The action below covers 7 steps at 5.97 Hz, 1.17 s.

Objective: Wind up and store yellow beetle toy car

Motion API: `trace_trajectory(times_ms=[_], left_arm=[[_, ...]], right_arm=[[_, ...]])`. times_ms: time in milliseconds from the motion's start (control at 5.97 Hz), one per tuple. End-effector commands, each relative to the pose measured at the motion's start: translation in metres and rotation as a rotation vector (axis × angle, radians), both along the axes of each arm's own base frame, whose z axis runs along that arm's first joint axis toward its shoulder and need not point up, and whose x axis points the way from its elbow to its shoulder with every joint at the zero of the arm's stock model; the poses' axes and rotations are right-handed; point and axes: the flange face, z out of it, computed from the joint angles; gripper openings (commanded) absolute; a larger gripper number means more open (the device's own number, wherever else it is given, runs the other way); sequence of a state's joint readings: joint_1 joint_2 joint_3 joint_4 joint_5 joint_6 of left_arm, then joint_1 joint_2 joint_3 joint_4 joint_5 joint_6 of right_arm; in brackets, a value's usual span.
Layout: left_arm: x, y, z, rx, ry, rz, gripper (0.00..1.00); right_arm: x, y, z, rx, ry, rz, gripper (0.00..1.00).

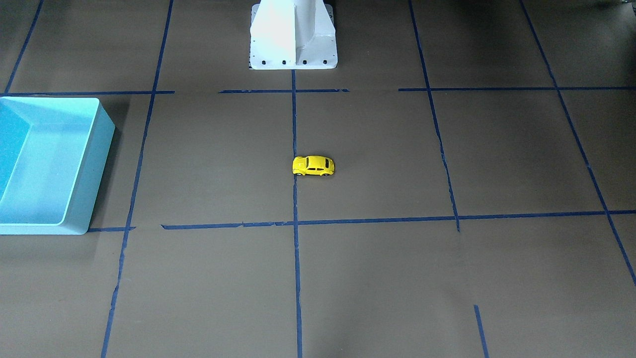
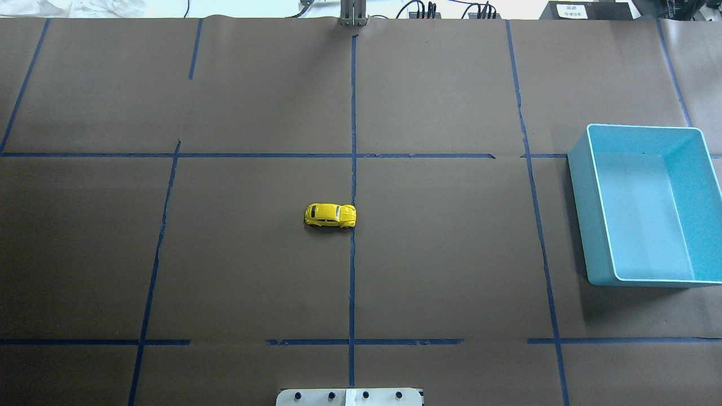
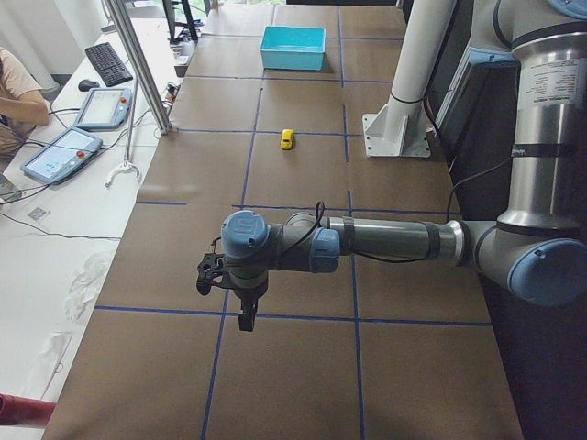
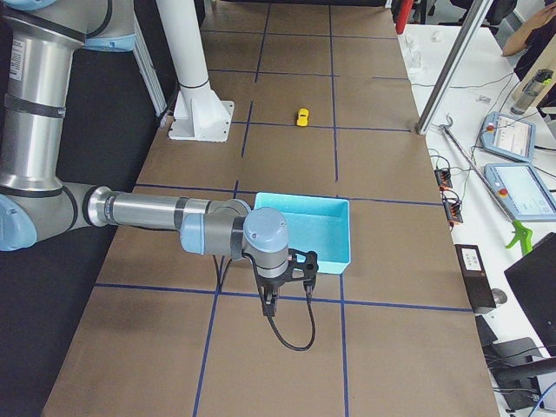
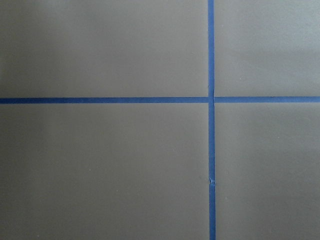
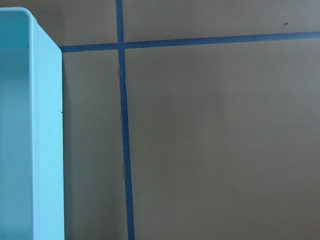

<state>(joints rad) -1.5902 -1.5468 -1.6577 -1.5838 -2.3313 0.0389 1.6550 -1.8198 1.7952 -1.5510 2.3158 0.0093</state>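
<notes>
The yellow beetle toy car stands on its wheels at the middle of the table, beside the centre tape line; it also shows in the front view and both side views. The light blue bin is empty at the table's right end. My left gripper hangs above the table's left end, far from the car. My right gripper hangs just past the bin's outer wall. Both show only in the side views, so I cannot tell whether they are open or shut.
Blue tape lines divide the brown table cover into squares. The white robot base stands at the table's robot-side edge. The right wrist view shows the bin's wall at its left. Operator desks with tablets lie beyond the far edge.
</notes>
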Motion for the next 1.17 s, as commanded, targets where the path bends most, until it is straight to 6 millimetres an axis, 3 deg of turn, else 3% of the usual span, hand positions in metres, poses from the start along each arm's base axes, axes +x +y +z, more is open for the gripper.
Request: trace_trajectory(times_ms=[0, 167, 335, 502, 837, 1005], left_arm=[[0.07, -0.037, -0.056, 0.11, 0.004, 0.132, 1.0], [0.091, -0.059, -0.085, 0.16, 0.01, 0.166, 1.0], [0.13, -0.078, -0.12, 0.228, 0.023, 0.231, 1.0], [0.158, -0.094, -0.155, 0.286, 0.033, 0.27, 1.0], [0.248, -0.096, -0.219, 0.396, 0.074, 0.403, 1.0], [0.297, -0.076, -0.258, 0.463, 0.105, 0.484, 1.0]], right_arm=[[0.004, 0.001, -0.001, 0.001, 0.003, 0.009, 1.0], [0.011, 0.003, -0.002, 0.005, 0.001, 0.028, 1.0], [0.021, 0.007, -0.004, 0.007, -0.009, 0.058, 1.0], [0.022, 0.016, 0.002, -0.009, -0.014, 0.065, 1.0], [0.022, 0.016, 0.002, -0.01, -0.02, 0.065, 1.0], [0.021, 0.017, 0.004, -0.013, -0.022, 0.065, 1.0]])
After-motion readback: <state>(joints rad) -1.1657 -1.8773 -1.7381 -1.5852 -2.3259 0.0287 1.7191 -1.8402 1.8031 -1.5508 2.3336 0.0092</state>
